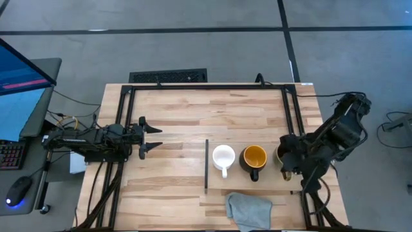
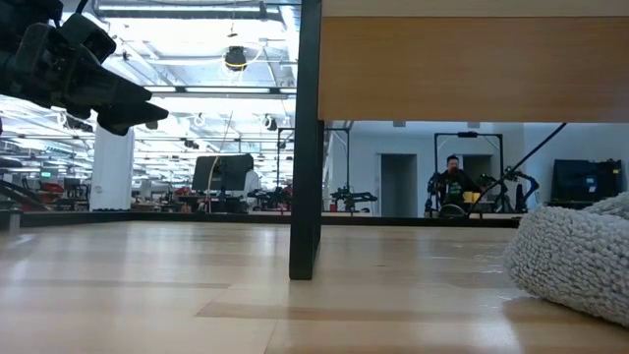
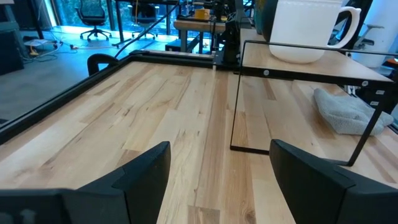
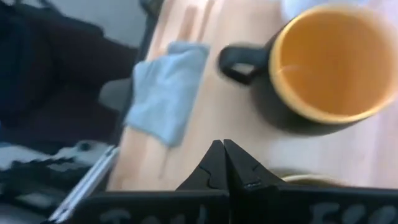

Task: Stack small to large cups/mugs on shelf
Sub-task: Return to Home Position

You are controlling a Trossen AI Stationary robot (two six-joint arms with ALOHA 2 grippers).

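Note:
Three mugs stand upright in a row on the raised light-wood shelf (image 1: 270,183). The white mug (image 1: 223,156) is nearest the shelf's dark strip (image 1: 206,164). The black mug with a yellow inside (image 1: 255,158) is in the middle. The olive-brown mug (image 1: 279,154) is at the right end, mostly hidden under my right arm. My right gripper (image 4: 224,158) hangs shut above the shelf beside the black mug (image 4: 323,68), pointing steeply down with nothing between its fingers. My left gripper (image 1: 151,136) waits open at the table's left, pointing level toward the white mug (image 3: 308,31).
A crumpled grey cloth (image 1: 248,209) lies on the table by the near edge, in front of the shelf. A dark metal frame (image 1: 212,87) runs along the table's far and side edges. Bare wood lies between my left gripper and the shelf's thin dark legs (image 3: 236,99).

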